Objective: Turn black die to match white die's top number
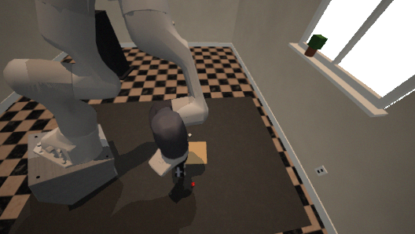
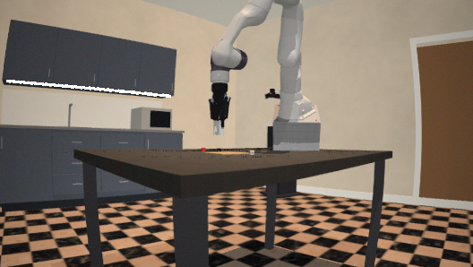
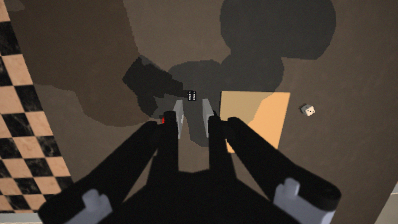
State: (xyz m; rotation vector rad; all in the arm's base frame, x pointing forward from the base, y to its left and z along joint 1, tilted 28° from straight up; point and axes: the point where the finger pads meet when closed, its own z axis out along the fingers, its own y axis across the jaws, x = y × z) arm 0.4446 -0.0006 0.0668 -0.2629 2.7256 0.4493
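Observation:
In the wrist view the black die [image 3: 191, 95] lies on the dark table, just off the left edge of the tan mat [image 3: 257, 120]. The white die [image 3: 308, 110] lies on the table beyond the mat's right edge. My gripper [image 3: 192, 108] hangs well above the table, as the exterior view shows [image 2: 218, 130]. Its fingers are drawn in to a narrow gap with nothing between them, and the black die shows far below, just past the tips. In the top view the black die shows just past the gripper's fingertips.
A red die [image 3: 163, 120] lies on the table left of the black die, partly behind my left finger; it also shows in the top view [image 1: 193, 184]. The robot's base block [image 1: 67, 173] stands on the table's left side.

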